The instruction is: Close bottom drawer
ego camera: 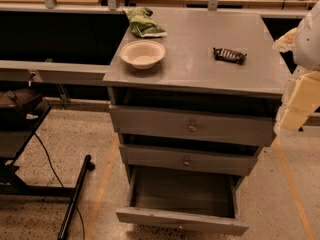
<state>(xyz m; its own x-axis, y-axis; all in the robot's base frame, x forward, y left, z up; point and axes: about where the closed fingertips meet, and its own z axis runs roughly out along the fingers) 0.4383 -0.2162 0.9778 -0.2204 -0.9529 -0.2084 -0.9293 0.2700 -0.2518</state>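
Though beside the cabinet (200, 66), hand (297, 106) apart from open bottom drawer (182, 221); bowl (143, 53) atop.

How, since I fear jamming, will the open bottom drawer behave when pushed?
The bottom drawer looks rigid and empty, so probably slides lightly. Its wide front may skew if pushed off-centre. The gripper hangs right of the cabinet, higher up.

The light is dim and amber and falls from above, so the tabletop (195, 39) is the brightest surface and the bowl (142, 54) casts a soft shadow by its near rim. The open bottom drawer (182, 221) is shaded inside. The gripper (299, 104), at the right edge, looks pale and washed out, and everything is slightly soft.
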